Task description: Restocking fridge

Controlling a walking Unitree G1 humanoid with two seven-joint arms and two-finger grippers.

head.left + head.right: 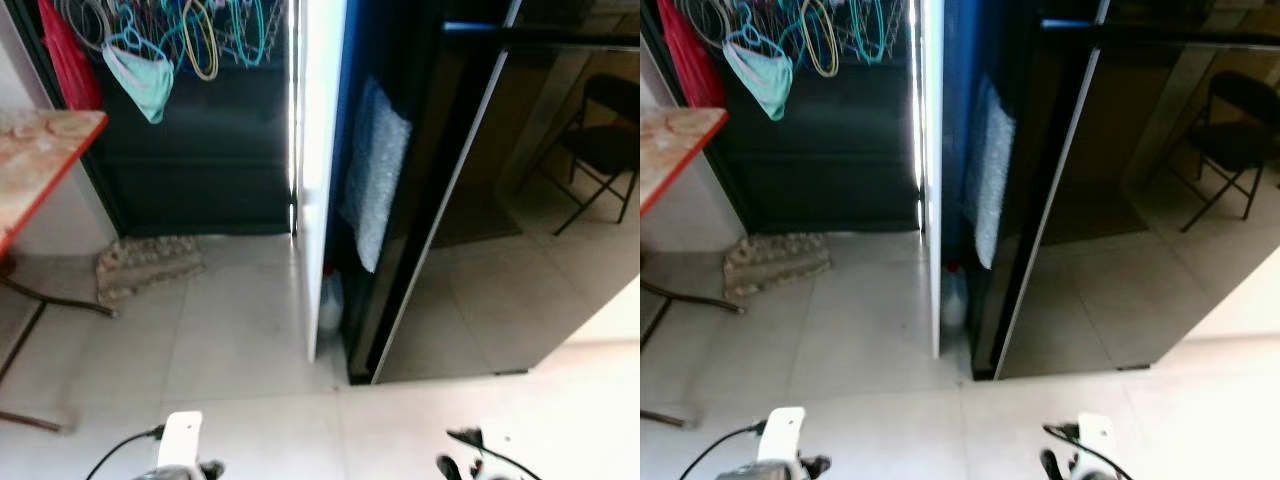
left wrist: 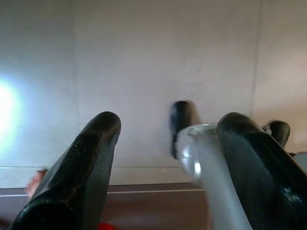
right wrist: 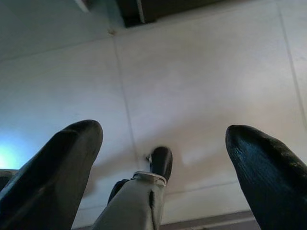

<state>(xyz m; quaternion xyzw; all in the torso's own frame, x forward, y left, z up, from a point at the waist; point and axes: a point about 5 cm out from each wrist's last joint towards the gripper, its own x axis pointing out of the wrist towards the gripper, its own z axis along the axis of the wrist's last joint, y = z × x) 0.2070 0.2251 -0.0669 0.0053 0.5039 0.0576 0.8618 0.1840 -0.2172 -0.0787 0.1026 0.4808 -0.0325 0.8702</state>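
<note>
One tall black fridge [image 1: 470, 220] stands ahead, its glossy door closed and mirroring the tiled floor [image 1: 240, 330] and one folding chair [image 1: 600, 150]; its top is cut off by the frame. Just left of the fridge, one white panel [image 1: 320, 150] stands edge-on, and in the dark gap between panel and fridge hangs one pale grey cloth [image 1: 375, 185]. Below that cloth, low in the same gap, sits one whitish plastic bottle [image 1: 331, 300], partly hidden; no label or writing can be read on it or on the fridge.

Further left of the fridge, a bunch of wire hangers [image 1: 200, 30] in teal and yellow hangs against a dark wall, too tangled to count, with one mint-green garment [image 1: 145, 80] and one red cloth [image 1: 68, 55] beside them. One crumpled mat [image 1: 148, 265] lies on the floor below. One table corner with a red edge [image 1: 40, 160] is cut off at the far left.

The left gripper [image 2: 168, 143] hangs over the floor with its two black fingers [image 2: 91, 158] apart and nothing between them. The right gripper [image 3: 163, 158] likewise has its two fingers [image 3: 62, 167] spread wide and empty, the fridge's base at the far edge of its view.
</note>
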